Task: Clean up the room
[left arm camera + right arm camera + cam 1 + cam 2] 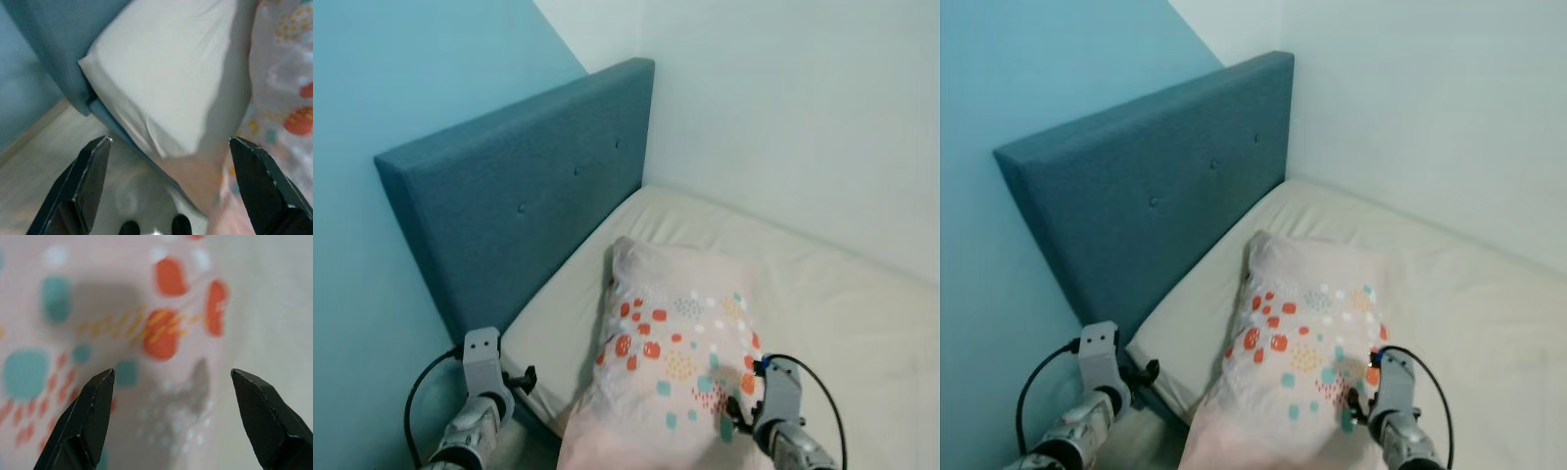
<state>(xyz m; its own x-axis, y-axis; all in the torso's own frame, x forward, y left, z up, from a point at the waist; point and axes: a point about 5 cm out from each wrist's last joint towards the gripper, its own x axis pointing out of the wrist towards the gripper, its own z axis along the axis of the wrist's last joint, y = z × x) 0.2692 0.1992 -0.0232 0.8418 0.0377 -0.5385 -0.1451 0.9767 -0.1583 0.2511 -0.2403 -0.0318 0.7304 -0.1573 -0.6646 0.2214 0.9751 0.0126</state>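
Note:
A pale pink pillow (675, 352) with orange and teal spots lies tilted on the cream mattress (832, 294), its far end toward the white wall. My left gripper (521, 378) hovers open off the mattress's near left corner (146, 122), holding nothing; the pillow's edge (283, 73) is beside it. My right gripper (739, 406) is open at the pillow's near right side. In the right wrist view its open gripper (171, 374) points closely at the spotted fabric (156, 333), with nothing between the fingers.
The bed fills a corner, with a teal wall (411, 69) behind the headboard and a white wall (783, 117) along its far side. Light wooden floor (39, 171) lies below the mattress corner, next to the blue bed frame (112, 122).

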